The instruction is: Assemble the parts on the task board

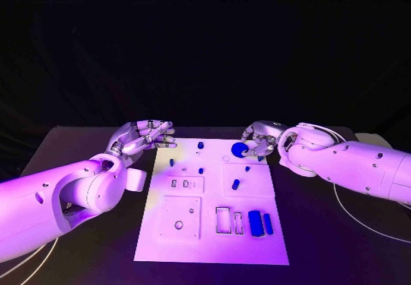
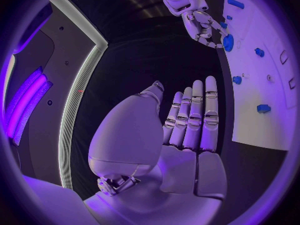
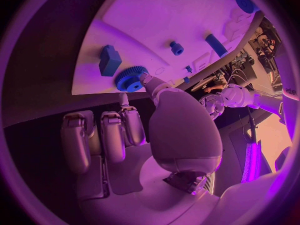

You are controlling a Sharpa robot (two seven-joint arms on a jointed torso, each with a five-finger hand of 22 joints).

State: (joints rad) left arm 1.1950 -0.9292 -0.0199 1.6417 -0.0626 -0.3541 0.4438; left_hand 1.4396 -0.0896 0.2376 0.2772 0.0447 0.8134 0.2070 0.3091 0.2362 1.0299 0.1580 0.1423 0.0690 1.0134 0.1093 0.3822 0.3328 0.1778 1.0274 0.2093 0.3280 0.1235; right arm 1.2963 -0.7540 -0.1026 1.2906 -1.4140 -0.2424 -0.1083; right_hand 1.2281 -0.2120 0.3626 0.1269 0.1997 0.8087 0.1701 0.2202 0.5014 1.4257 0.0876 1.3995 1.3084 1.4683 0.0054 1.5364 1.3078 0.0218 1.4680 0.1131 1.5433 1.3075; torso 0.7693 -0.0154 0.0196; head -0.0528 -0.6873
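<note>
Right hand point(image 1: 259, 142) pinched blue gear point(image 1: 239, 149) at task board point(image 1: 257, 252) one o'clock edge; thin fingertip hold, feared gear slipping. Left hand point(image 1: 144, 138) spread, empty, at board's eleven o'clock.

No readable text, label, brand, number or sign is showing anywhere in these pictures. Some faint dark letters are showing on a white arm point(image 3: 289, 92) at the edge of the right wrist view, but they are too small and cut off to read. The white board point(image 1: 214, 249) and the blue parts on it are carrying no markings that can be read.
</note>
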